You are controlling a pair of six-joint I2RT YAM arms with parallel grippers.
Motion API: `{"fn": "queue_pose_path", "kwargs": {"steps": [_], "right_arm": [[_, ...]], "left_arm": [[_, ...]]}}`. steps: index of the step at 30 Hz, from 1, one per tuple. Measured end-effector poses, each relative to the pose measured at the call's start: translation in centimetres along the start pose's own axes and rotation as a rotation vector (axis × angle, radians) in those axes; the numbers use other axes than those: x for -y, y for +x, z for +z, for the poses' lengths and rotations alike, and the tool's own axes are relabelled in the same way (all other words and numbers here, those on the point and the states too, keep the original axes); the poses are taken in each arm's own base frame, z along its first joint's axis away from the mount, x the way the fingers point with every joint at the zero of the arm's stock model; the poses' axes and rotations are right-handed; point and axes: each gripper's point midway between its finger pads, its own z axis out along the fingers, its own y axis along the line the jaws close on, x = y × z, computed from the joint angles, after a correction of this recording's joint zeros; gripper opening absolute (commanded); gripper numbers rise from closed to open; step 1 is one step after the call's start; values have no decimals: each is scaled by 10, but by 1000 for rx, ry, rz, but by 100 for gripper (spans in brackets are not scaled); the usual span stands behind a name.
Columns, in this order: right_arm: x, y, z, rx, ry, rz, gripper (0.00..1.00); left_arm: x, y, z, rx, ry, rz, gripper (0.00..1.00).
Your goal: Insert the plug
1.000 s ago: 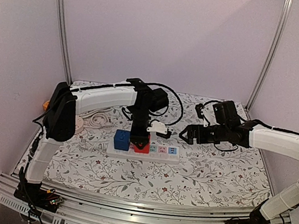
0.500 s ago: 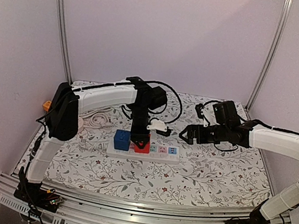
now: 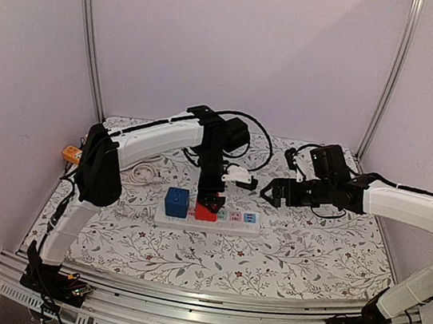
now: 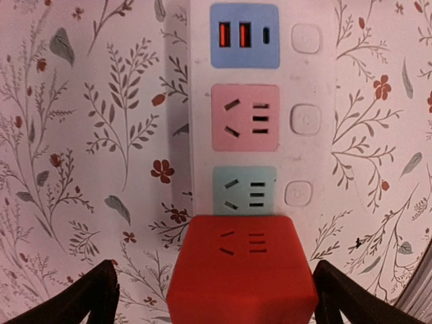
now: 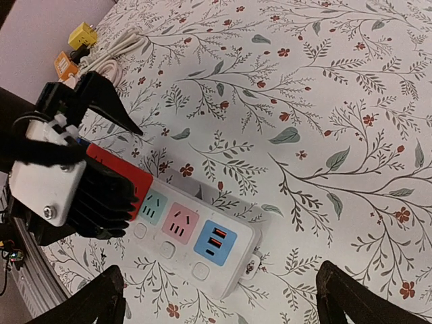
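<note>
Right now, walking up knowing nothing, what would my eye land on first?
Likely the bright red cube sitting on the white power strip mid-table, with a blue cube just beside it. The left gripper hangs open directly over the red cube, while the right gripper, also open and empty, points in from the right.

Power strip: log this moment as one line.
left tool open above red plug | red plug on power strip | right tool open, empty
</note>
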Motion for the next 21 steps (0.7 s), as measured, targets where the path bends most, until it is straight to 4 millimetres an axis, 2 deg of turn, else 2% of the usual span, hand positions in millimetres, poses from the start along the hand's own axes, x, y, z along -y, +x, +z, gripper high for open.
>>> {"fn": "queue_pose_path", "kwargs": {"steps": [2,5,8,10,12,14,15,16,19,20,21], "right_arm": [[-1,-2,-3,9,-3,2,97],[-4,-6,-7,23,-9,6,97],[-5,-9,-11,34,-13,12,97],[-6,-10,-12,39,-14,17,97],[-6,-11,-12,42,-13,21,97],[-7,-11,-12,46,-14,23,97],[-7,-12,-12,49,-16,25,97],[-8,-13,-12,51,-15,27,97],[-10,-12,-12,53,-19,29,97],[-11,-12,-11,51,-22,30,97],[-12,-12,-11,50,-24,29,97]], "left_arm": [[-2,-9,-24,56,-29,9,100],[0,-13,-75,141,-83,22,100],[1,-2,-132,225,-139,4,99],[-11,20,-173,281,-200,-64,100],[-45,66,-211,307,-298,-218,98],[-83,127,-234,292,-391,-417,97],[-104,168,-241,274,-433,-553,97],[-124,215,-244,249,-472,-707,97],[-154,322,-231,183,-534,-1054,100],[-159,351,-222,158,-545,-1138,100],[-162,369,-214,141,-550,-1184,99]]}}
